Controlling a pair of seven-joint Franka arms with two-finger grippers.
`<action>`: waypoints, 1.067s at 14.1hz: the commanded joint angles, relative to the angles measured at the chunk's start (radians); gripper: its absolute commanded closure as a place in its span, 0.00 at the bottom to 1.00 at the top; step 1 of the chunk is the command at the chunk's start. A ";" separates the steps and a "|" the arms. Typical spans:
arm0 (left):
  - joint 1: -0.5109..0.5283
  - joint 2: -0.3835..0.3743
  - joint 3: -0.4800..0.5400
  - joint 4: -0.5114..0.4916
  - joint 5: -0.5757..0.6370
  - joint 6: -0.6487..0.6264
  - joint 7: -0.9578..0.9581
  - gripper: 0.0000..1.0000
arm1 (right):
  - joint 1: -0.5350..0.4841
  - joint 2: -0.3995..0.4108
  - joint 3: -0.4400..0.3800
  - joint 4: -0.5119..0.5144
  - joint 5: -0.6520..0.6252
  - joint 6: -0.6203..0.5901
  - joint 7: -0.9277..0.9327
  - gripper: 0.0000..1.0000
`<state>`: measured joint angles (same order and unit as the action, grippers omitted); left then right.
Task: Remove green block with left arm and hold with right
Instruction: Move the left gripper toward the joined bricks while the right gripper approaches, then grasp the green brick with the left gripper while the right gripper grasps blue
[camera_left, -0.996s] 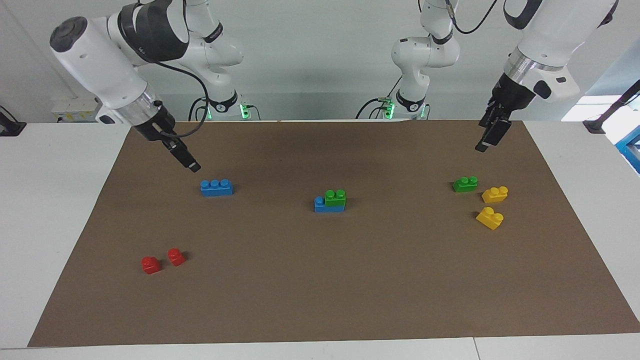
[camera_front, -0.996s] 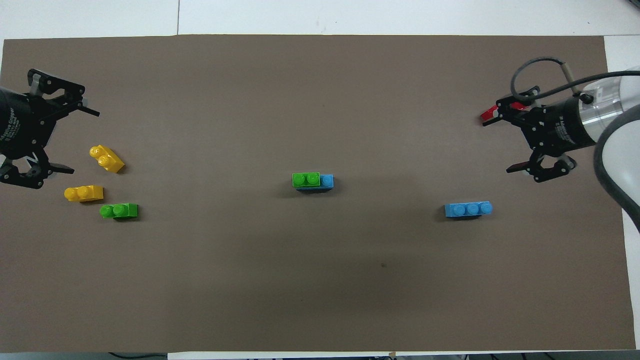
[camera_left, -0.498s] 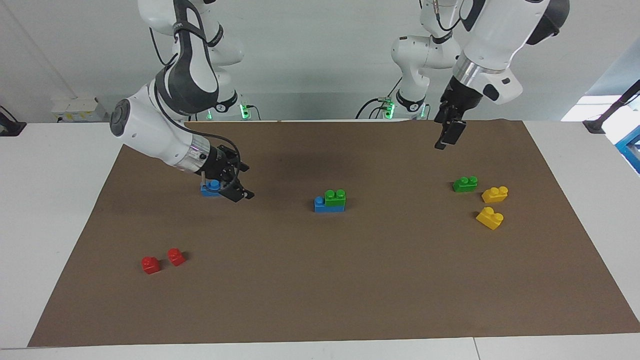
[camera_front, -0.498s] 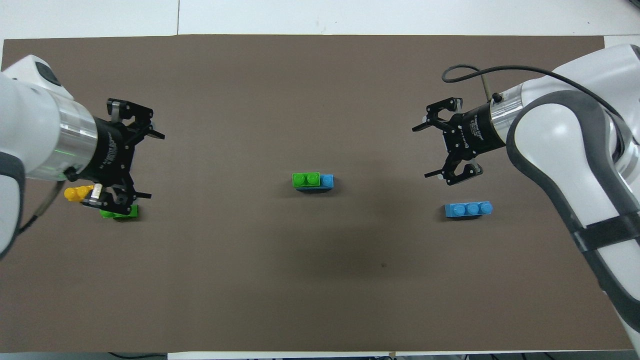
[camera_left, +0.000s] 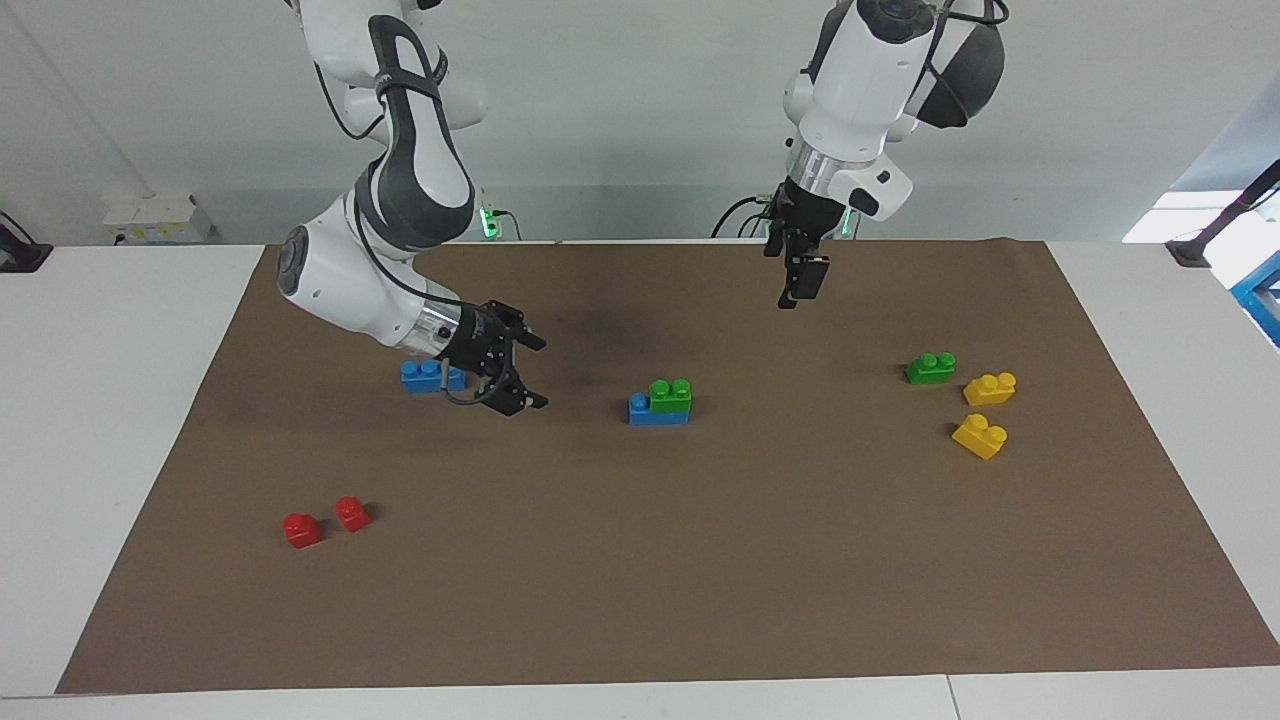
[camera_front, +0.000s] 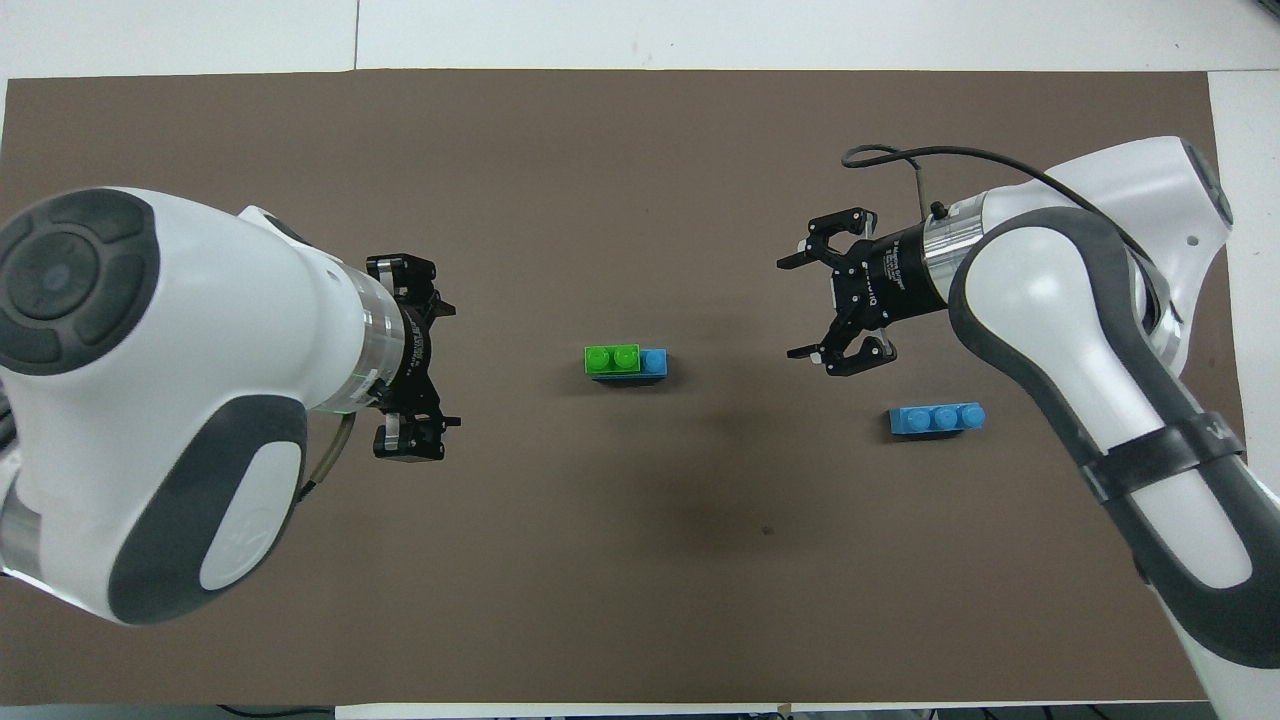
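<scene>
A green block (camera_left: 670, 392) with two studs sits on top of a blue brick (camera_left: 644, 410) in the middle of the brown mat; the stack also shows in the overhead view (camera_front: 612, 358). My right gripper (camera_left: 538, 374) is open and raised over the mat, beside the stack toward the right arm's end, a short gap away; it also shows in the overhead view (camera_front: 790, 308). My left gripper (camera_left: 790, 295) is open and raised over the mat, toward the left arm's end from the stack; the overhead view shows it too (camera_front: 447, 364). Neither touches the stack.
A second green block (camera_left: 930, 368) and two yellow bricks (camera_left: 990, 388) (camera_left: 980, 436) lie toward the left arm's end. A loose blue brick (camera_front: 937, 418) lies by my right gripper. Two red bricks (camera_left: 302, 529) (camera_left: 352, 513) lie farther from the robots.
Both grippers have moved inward from the ends of the mat toward the middle stack. The right one has come down some but is still raised. No brick has moved.
</scene>
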<state>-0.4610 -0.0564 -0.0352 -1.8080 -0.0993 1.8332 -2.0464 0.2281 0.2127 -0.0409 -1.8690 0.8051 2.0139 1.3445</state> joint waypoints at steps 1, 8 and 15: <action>-0.062 0.003 0.017 -0.073 -0.007 0.092 -0.076 0.00 | 0.060 -0.001 -0.004 -0.041 0.039 0.109 0.010 0.01; -0.133 0.133 0.018 -0.082 0.006 0.224 -0.201 0.00 | 0.089 0.129 -0.004 -0.015 0.138 0.158 -0.057 0.00; -0.156 0.220 0.018 -0.085 0.050 0.342 -0.264 0.00 | 0.169 0.197 -0.002 -0.002 0.190 0.249 -0.061 0.00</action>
<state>-0.5898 0.1452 -0.0335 -1.8846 -0.0735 2.1345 -2.2744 0.3847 0.3825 -0.0395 -1.8863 0.9628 2.2389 1.3053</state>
